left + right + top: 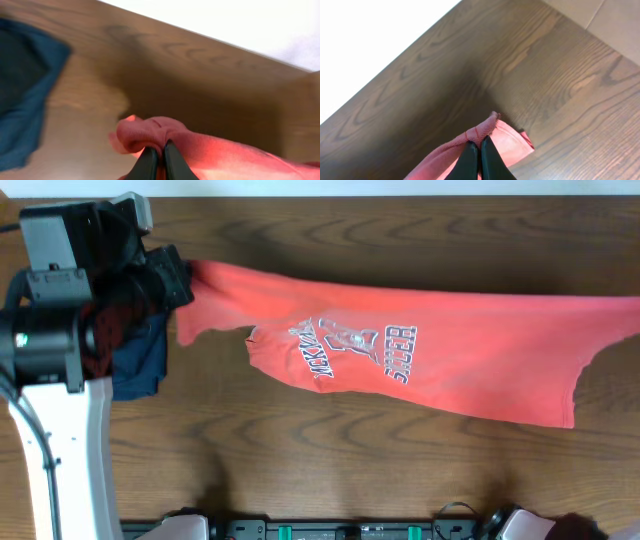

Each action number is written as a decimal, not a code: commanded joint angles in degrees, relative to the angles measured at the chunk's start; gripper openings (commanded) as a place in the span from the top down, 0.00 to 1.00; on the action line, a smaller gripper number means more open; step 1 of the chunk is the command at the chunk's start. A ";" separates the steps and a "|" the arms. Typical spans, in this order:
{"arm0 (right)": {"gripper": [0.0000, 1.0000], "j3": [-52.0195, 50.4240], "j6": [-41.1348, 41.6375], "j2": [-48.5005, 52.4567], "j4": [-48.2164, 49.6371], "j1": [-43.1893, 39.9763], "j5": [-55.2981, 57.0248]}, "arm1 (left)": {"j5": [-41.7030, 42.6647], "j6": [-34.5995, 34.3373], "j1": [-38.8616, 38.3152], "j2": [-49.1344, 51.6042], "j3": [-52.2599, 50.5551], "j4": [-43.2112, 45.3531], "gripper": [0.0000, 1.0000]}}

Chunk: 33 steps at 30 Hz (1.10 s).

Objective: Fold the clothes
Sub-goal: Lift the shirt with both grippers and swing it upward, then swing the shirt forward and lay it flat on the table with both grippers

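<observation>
So here's where we're at: the coral-red T-shirt [470,360] is pulled out long across the wooden table [300,460], running from the top-left corner all the way to the right edge of the overhead view. The chest lettering [362,350] faces up, about mid-table.

Our left gripper [161,150] is pinched tight on a bunched-up wad of the shirt's left end. The fingers are pressed together with red fabric bulging out above them. Our right gripper [480,146] is doing the same at the other end, clamped shut on a folded bit of hem. It's out of frame in the overhead view, so we only get it from its own wrist camera. Both wrist views show the held fabric up off the wood.

The clutter is all on the left. A navy blue garment [142,368] lies on the table right by the shirt's left end, partly hidden under the left arm [65,450] from above. The left wrist camera shows it just beside the grip, not touching the shirt. The rest of the wood under the shirt only carries its shadow.
</observation>
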 commanded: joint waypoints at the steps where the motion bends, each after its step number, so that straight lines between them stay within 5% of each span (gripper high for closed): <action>1: 0.99 1.75 -0.81 -2.80 -0.48 -0.66 2.43 | -13.57 2.78 -3.30 -1.92 2.08 -2.78 0.94; 8: 0.99 1.73 -2.12 -4.02 2.01 -0.11 2.51 | -16.20 0.61 -5.16 -3.63 2.05 -1.38 0.94; 14: 0.99 1.70 -2.08 4.52 5.60 3.89 2.45 | -13.11 3.54 -6.91 4.85 2.05 7.50 0.94; 19: 0.99 1.70 -2.05 15.28 12.41 8.63 2.45 | -12.76 5.64 -8.79 17.27 2.05 18.99 0.94; 27: 0.99 2.08 2.64 23.91 38.01 12.28 -2.10 | -12.92 5.79 -8.07 26.82 4.37 49.55 0.94; 33: 0.99 10.91 5.70 22.18 42.66 11.65 -0.15 | -14.95 6.29 -7.82 26.71 17.66 54.27 0.94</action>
